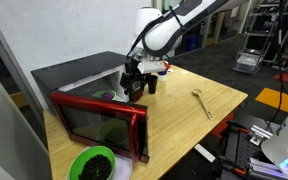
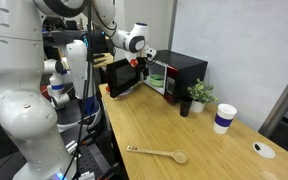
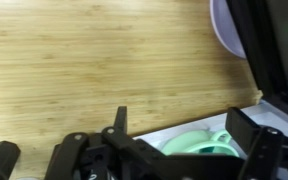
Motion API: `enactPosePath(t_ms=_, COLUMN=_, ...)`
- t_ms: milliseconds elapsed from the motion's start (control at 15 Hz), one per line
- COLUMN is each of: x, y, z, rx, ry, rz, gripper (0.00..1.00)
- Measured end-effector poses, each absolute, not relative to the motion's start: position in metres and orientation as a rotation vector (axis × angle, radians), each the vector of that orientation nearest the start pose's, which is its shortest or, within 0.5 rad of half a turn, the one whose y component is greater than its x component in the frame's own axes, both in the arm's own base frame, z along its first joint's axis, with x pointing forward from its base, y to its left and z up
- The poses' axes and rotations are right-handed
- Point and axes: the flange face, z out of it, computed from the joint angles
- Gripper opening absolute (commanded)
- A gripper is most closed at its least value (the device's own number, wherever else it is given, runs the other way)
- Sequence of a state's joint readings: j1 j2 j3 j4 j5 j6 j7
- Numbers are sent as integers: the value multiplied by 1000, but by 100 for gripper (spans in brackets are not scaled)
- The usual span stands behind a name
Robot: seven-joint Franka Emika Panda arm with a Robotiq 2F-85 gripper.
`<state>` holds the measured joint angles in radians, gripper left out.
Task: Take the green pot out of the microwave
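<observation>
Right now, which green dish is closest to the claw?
The pale green pot inside the microwave, right by the claw; the bright green bowl sits outside.

Exterior view: the door [image 1: 99, 125] of the microwave [image 1: 79, 72] stands swung open, a barrier at 7 o'clock of the gripper [image 1: 134, 88], and a green bowl [image 1: 92, 165] lies beyond it. Toward 3 o'clock the bare table [image 1: 174, 120] runs to a wooden spoon [image 1: 202, 103], well apart. Wrist view: the door edge is at 2 o'clock, with bare wood from 9 to 12.

One microwave [image 1: 76, 74], one green pot [image 3: 198, 145], one green bowl [image 1: 92, 165], one wooden spoon [image 1: 201, 102], one paper cup [image 2: 224, 118], one potted plant [image 2: 197, 95]
</observation>
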<state>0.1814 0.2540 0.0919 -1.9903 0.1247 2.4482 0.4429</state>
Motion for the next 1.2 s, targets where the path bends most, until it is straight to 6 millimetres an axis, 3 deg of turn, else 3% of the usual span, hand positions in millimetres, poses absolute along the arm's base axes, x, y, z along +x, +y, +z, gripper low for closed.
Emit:
enactPosePath(t_ms=267, x=601, y=145, z=328, rx=-2984, ry=521, rz=-246, gripper=100)
enactPosePath(t_ms=733, x=605, y=158, z=283, rx=-2933, ry=748, rz=-292, gripper=100)
enactPosePath(t_ms=933, x=609, y=163, z=272, rx=-2892, ry=836, rz=-320, gripper=100)
enactPosePath(t_ms=1200, x=618, y=169, z=273, rx=-2851, ry=897, rz=-353, gripper=100)
